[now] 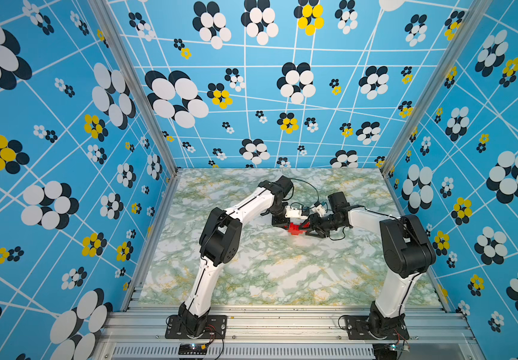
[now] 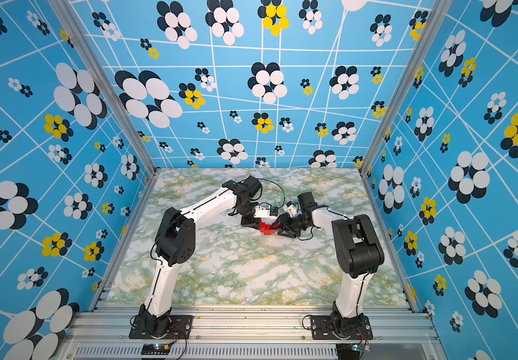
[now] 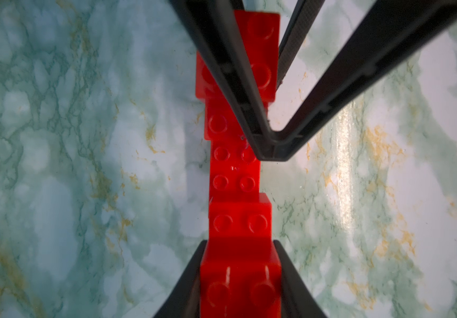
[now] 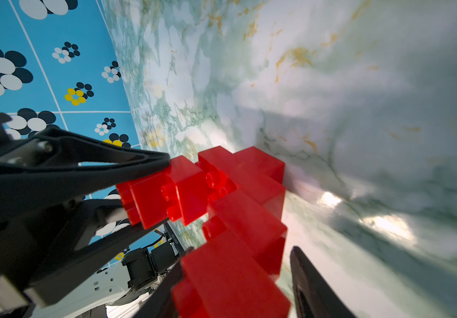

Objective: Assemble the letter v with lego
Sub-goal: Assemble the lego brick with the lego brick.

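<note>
Figure. A tabletop (image 1: 267,274) veined like green, white and gold marble is forming the floor of a booth. Walls (image 1: 251,93) printed blue with white lines and clusters of black, white and yellow ovals are enclosing it on three sides, with aluminium frame posts (image 1: 132,78) at the corners. The letter v (image 3: 235,170), a stepped chain of joined red lego bricks (image 4: 249,225), is sitting around the table's middle, between two grippers that are facing each other. The left gripper (image 3: 240,243) is pinching the end brick of one arm across its width, both fingers pressing on its sides. The right gripper (image 4: 241,249) is straddling the opposite end. One finger is lying against the brick and the other is standing just beside it, so whether it is clamping cannot be told. In the left wrist view a right finger is crossing over the farthest bricks and hiding part of them. In both top views the left arm (image 1: 245,202) and right arm (image 2: 326,218) are overhanging the bricks, leaving only a small red patch showing. A black cable (image 1: 312,185) is looping above the wrists.
</note>
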Controlling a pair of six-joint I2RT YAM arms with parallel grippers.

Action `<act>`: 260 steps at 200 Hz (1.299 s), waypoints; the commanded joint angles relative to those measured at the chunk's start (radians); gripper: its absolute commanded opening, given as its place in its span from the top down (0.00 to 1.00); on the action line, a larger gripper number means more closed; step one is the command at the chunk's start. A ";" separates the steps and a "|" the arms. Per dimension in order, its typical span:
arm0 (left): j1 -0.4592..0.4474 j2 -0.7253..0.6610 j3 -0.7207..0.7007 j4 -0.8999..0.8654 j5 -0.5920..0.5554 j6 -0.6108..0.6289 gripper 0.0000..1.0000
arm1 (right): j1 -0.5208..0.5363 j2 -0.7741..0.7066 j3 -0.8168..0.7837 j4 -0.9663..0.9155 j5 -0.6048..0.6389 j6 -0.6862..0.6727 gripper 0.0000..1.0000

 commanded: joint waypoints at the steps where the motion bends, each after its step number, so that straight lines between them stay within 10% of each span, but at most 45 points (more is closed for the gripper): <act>1: 0.013 0.021 0.014 -0.001 0.019 -0.014 1.00 | 0.009 0.012 0.025 -0.033 0.007 -0.016 0.43; 260: 0.036 0.068 0.035 -0.088 0.045 0.026 1.00 | 0.009 0.037 0.074 -0.075 0.002 -0.036 0.44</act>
